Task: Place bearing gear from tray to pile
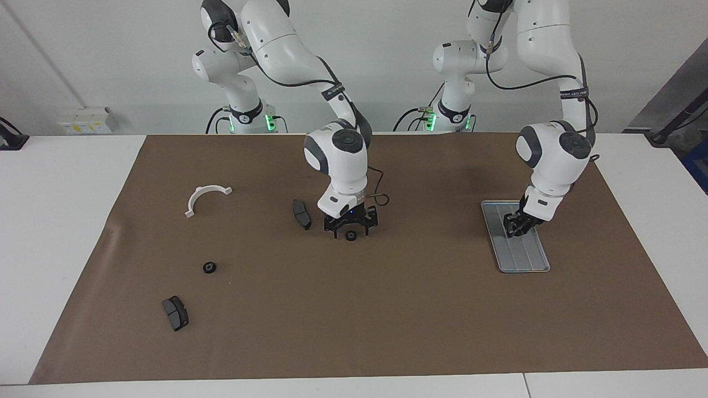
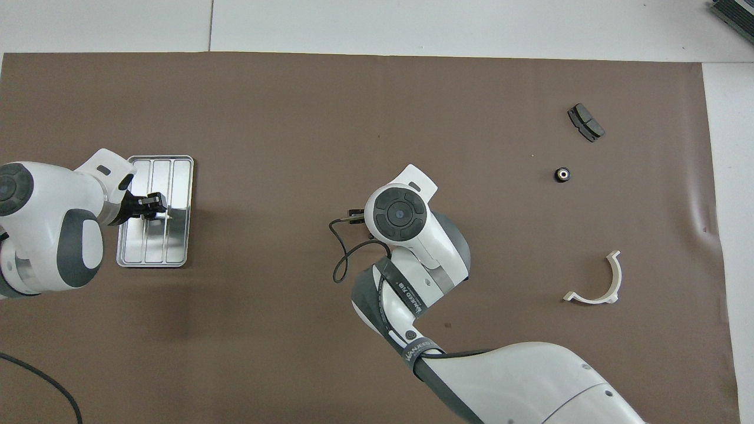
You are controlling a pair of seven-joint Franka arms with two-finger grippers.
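Silver ridged tray [image 1: 520, 255] flat on brown mat [image 1: 387, 309], near left-arm end edge. Pile scattered toward right-arm end: white half-ring bracket [image 1: 206, 197], two dark slabs [image 1: 175, 313] [image 1: 301, 213], black rings [image 1: 209, 267] [image 1: 350, 236].
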